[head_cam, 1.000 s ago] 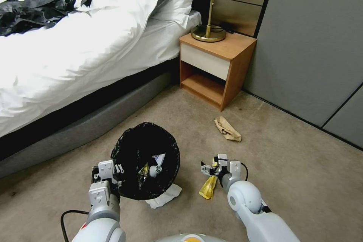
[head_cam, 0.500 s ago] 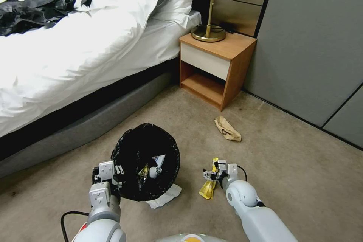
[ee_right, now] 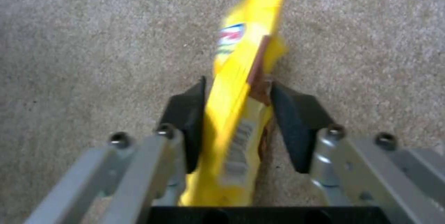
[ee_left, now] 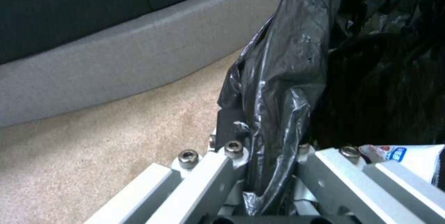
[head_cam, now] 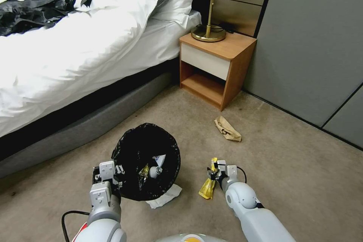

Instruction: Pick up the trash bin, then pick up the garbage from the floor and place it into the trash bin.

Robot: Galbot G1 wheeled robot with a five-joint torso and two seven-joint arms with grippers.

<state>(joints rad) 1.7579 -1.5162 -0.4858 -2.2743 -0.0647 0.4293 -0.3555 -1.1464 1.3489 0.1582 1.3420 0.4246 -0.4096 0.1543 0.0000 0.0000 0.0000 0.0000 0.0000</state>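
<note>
The trash bin (head_cam: 132, 151), lined with a crinkly black bag (ee_left: 287, 78), hangs from my left gripper (head_cam: 110, 176), which is shut on its near rim (ee_left: 266, 147). Inside it lie a small white bottle (head_cam: 154, 172) and a foil wrapper (head_cam: 143, 174). To the right, low over the carpet, my right gripper (head_cam: 214, 172) (ee_right: 239, 109) is closing on a yellow snack wrapper (head_cam: 207, 190) (ee_right: 243, 43), which stands on edge between the black pads (ee_right: 185, 112). A white tissue (head_cam: 166, 196) lies at the bin's near side, and crumpled brown paper (head_cam: 227, 129) lies farther off.
The bed (head_cam: 75, 45) with its grey base (head_cam: 87, 124) runs along the left. A wooden nightstand (head_cam: 217, 70) with a brass lamp (head_cam: 208, 32) stands ahead, and a grey wall (head_cam: 314, 45) closes the right. Bare carpet (head_cam: 302, 174) spreads to the right.
The right gripper has come down toward the carpet and looks narrower around the yellow wrapper, whose upper end now sticks up. The left gripper and the bin have barely moved.
</note>
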